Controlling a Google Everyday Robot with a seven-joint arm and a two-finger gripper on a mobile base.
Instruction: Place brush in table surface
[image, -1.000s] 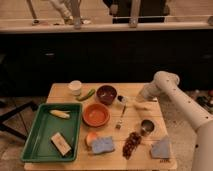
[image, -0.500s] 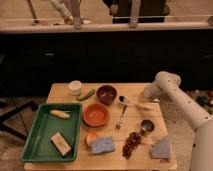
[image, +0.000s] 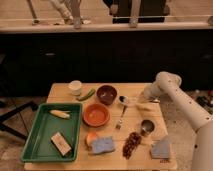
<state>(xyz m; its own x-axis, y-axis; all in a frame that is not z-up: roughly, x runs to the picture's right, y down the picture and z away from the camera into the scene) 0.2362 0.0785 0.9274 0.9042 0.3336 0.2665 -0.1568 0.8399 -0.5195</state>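
The brush (image: 126, 101) is between the dark red bowl and my gripper, with its small dark-and-whitish head to the left and its thin pale handle running right. It is low on or just over the light wooden table surface (image: 135, 90). My gripper (image: 142, 103) is at the handle's right end, on the white arm (image: 170, 85) that reaches in from the right. I cannot tell whether it still grips the handle.
A green tray (image: 37, 142) at the left holds a yellow item and a tan block (image: 61, 144). On the table are a white cup (image: 75, 87), a green vegetable (image: 86, 95), a dark red bowl (image: 107, 93), an orange bowl (image: 96, 114), a fork (image: 121, 118), a metal cup (image: 147, 126), a blue sponge (image: 102, 145) and a grey cloth (image: 161, 148).
I cannot tell whether the gripper has started to open and let go of the brush. The other things have not moved.
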